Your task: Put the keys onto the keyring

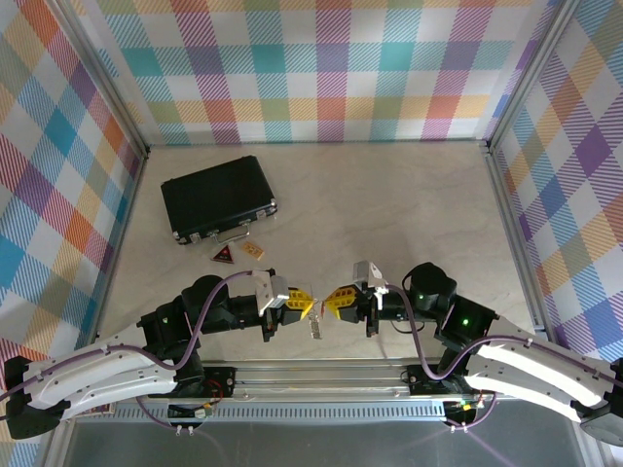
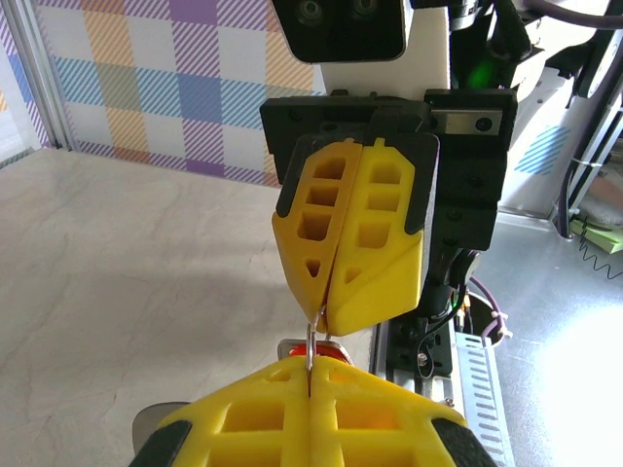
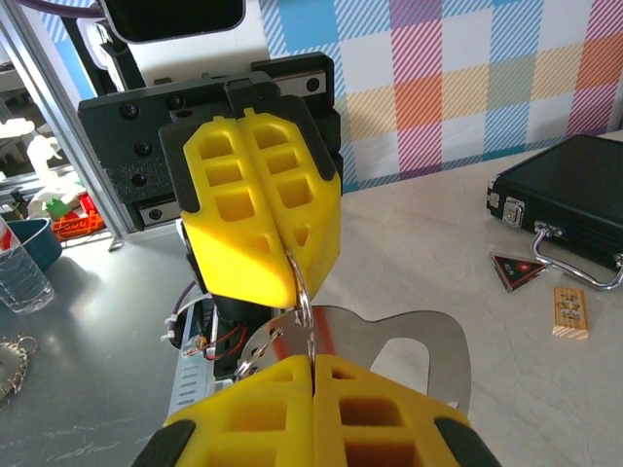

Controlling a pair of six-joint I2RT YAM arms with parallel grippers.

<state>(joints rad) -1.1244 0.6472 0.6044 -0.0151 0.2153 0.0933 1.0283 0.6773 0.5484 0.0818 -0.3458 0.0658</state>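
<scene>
Left gripper (image 1: 304,305) is clamped shut on a thin wire loop (image 3: 304,304), holding it steady at mid-table for threading. Key (image 2: 294,348) (red head) and keyring (image 3: 421,342) sit just under the meeting tips, probably hanging off that loop. Right gripper (image 1: 336,302) is fully closed on the same loop, bracing it nose-to-nose.

Left gripper (image 2: 310,375) near, right gripper (image 2: 324,313) far, both pinched shut on one thin metal ring (image 2: 310,342), red-headed key (image 2: 329,348) just beside it.

Both arms angle inward, left end effector (image 1: 302,305) and right end effector (image 1: 338,302) clamped, tips nearly meeting.
</scene>
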